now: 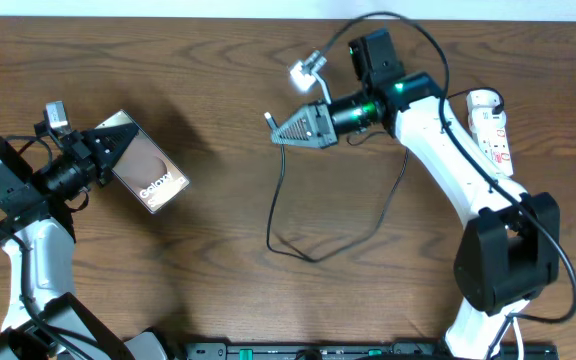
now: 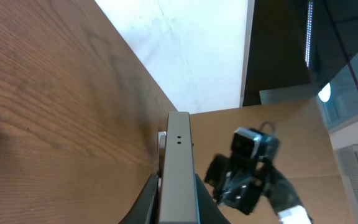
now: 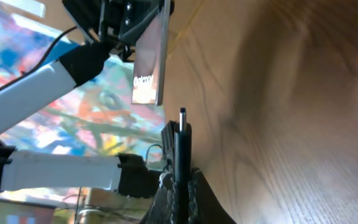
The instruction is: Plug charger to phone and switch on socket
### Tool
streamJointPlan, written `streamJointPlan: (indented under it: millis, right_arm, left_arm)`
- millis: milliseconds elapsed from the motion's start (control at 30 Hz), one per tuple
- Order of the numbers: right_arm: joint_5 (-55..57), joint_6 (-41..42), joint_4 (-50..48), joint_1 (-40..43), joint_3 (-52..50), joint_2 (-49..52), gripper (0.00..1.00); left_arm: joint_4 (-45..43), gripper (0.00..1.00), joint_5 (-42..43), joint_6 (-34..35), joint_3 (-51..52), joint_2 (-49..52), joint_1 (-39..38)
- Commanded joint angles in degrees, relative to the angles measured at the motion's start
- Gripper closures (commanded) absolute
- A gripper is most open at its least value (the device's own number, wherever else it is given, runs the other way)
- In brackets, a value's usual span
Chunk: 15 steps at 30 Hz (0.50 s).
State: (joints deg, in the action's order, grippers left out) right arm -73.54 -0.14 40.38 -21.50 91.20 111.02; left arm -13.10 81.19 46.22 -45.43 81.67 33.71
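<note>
My left gripper [image 1: 116,152] is shut on the phone [image 1: 150,168], which it holds above the table at the left with the "Galaxy" back facing up. The left wrist view shows the phone [image 2: 178,168] edge-on between the fingers, its port end pointing away. My right gripper [image 1: 282,130] is shut on the charger [image 1: 269,119] near its plug, with the tip pointing toward the far edge, across a wide gap from the phone. In the right wrist view the plug [image 3: 182,134] sticks up from the jaws, and the phone [image 3: 149,62] hangs ahead of it. The socket [image 1: 492,125] lies at the far right.
The charger's thin cable [image 1: 313,256] loops over the middle of the wooden table [image 1: 218,290] and runs back under the right arm. The right arm [image 1: 448,150] crosses over part of the socket. A small white clip-like object [image 1: 306,68] sticks out from the right gripper.
</note>
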Motion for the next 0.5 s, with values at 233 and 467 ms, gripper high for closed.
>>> streamJointPlan:
  millis: [233,467]
  right_arm:
    - [-15.9,-12.8,-5.1,-3.0,-12.7,7.2,0.99]
    - [-15.9,-15.3,-6.4,-8.7,-13.7,7.3,0.99]
  left_arm:
    - [-0.3,0.92,5.1,-3.1,0.0,0.0,0.2]
    - [-0.3,0.93,5.4,-4.1,0.0,0.0,-0.1]
